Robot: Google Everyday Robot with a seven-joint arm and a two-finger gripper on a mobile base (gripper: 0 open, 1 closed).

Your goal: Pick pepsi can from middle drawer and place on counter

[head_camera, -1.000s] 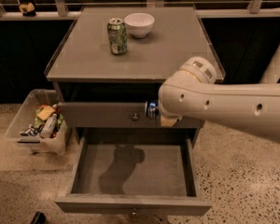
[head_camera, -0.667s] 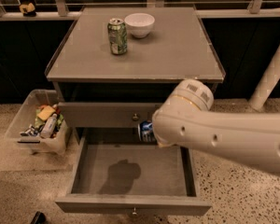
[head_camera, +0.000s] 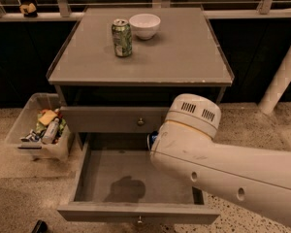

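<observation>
The pepsi can [head_camera: 152, 138] shows as a small blue sliver at the tip of my white arm [head_camera: 203, 149], in the air just above the back of the open middle drawer [head_camera: 136, 211]. My gripper [head_camera: 155, 141] is at that tip, mostly hidden behind the arm's wrist, and is shut on the can. The drawer is pulled out and its grey floor is bare, with the arm's shadow on it. The counter [head_camera: 184, 52] is the grey cabinet top above.
A green can [head_camera: 121, 38] and a white bowl [head_camera: 144, 25] stand at the back of the counter. The knobbed drawer front [head_camera: 111, 119] above is closed. A clear bin [head_camera: 39, 130] of items sits on the floor at left. A white post [head_camera: 281, 81] stands at right.
The arm has moved across with the blue can, from beside the closed drawer front to just over the open drawer's back.
</observation>
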